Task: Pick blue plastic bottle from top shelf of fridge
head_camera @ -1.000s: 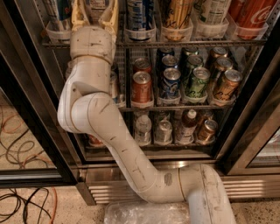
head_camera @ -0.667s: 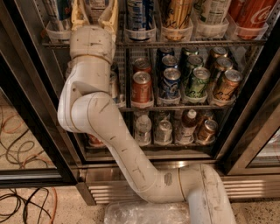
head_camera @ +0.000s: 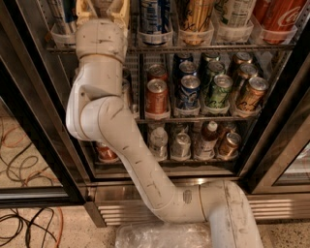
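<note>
The gripper has risen a little and closed since the earlier frames; cans and bottles all sit where they were. The arm rises from the bottom edge, bends at the elbow by the middle racks and reaches straight up. The gripper (head_camera: 103, 3) is at the top shelf (head_camera: 218, 47) of the fridge (head_camera: 48, 121), second slot from the left, and the frame top cuts it off. It is shut; can't tell whether it has hold of anything.

The bottle (head_camera: 103, 7) is in that same slot, as far as I can judge. Only a pale sliver shows above the wrist, with the gripper right at it. The rest, cup holder included, is hidden behind the wrist. A patterned bottle (head_camera: 155, 17) stands just right of it and a dark-labelled bottle (head_camera: 63, 17) just left.

Handling, by judgement:
- It is plastic and probably full, so it weighs more than the cans below.
- The wall gives under squeeze and the label is likely slick if cold.
- It is not fragile, but too hard a pinch dents it and too soft a pinch lets it slip.
- The best hold is across the body, on the label band above the cup rim, not on the neck.

The long axis looks vertical, like its neighbours, with the base down in the holder. The cap end points up, out of view. It needs lifting clear of the cup before it can come out.
</note>
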